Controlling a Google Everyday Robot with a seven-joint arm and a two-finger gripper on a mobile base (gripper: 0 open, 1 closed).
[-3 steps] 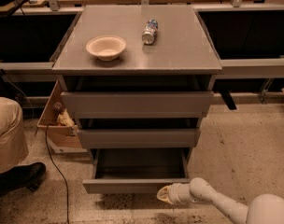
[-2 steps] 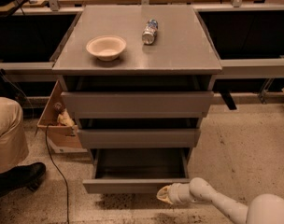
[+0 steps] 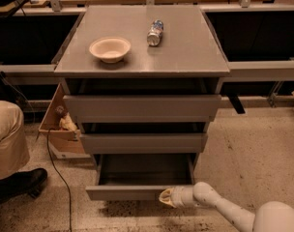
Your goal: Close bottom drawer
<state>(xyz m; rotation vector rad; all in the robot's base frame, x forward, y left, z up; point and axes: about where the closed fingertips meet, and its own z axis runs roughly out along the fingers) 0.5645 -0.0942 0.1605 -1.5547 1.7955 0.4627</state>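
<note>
A grey cabinet top (image 3: 185, 47) is filling the upper middle of the frame. It is carrying a pale bowl (image 3: 110, 49) sitting upright at its left and a small can (image 3: 155, 32) lying on its side near centre. The gripper (image 3: 167, 197) is hanging low at bottom centre.

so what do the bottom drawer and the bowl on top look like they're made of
The plain grey bottom drawer, pulled open, looks like painted metal or laminate: flat, matte, uniform grey. The shallow cream bowl looks like moulded paper or fibre: dull, thin rim. The pale pincer, at the drawer front's right end, looks like smooth plastic.
</note>
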